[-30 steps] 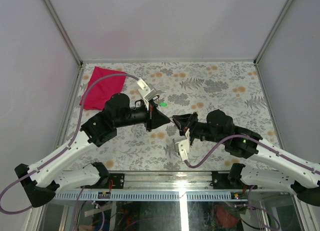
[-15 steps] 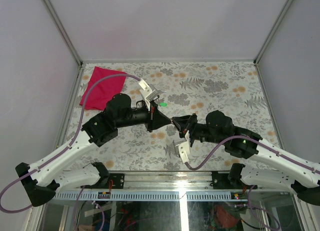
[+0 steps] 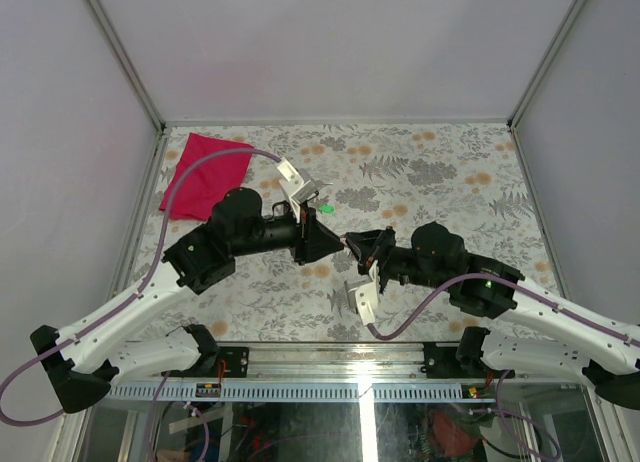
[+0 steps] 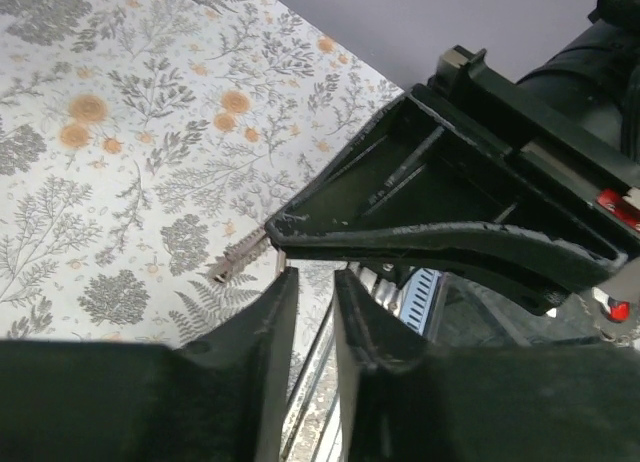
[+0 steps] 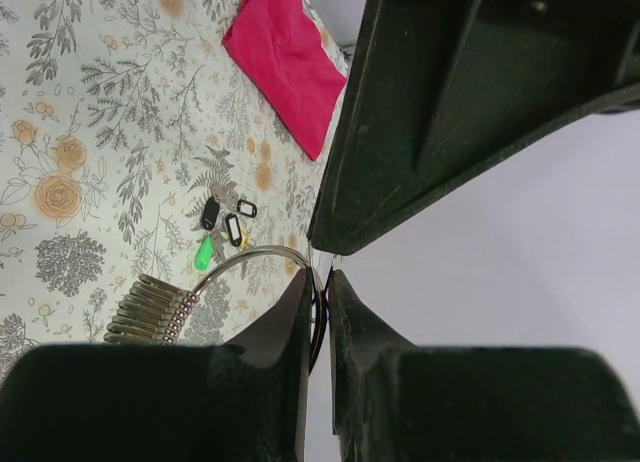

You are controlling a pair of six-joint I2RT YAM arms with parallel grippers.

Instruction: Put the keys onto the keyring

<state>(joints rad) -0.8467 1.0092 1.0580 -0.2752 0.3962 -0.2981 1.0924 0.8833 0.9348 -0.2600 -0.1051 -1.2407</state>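
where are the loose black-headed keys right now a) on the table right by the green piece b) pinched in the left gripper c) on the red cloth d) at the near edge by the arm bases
a: the right wrist view shows the keys lying on the table just beside the green piece, well apart from the red cloth.
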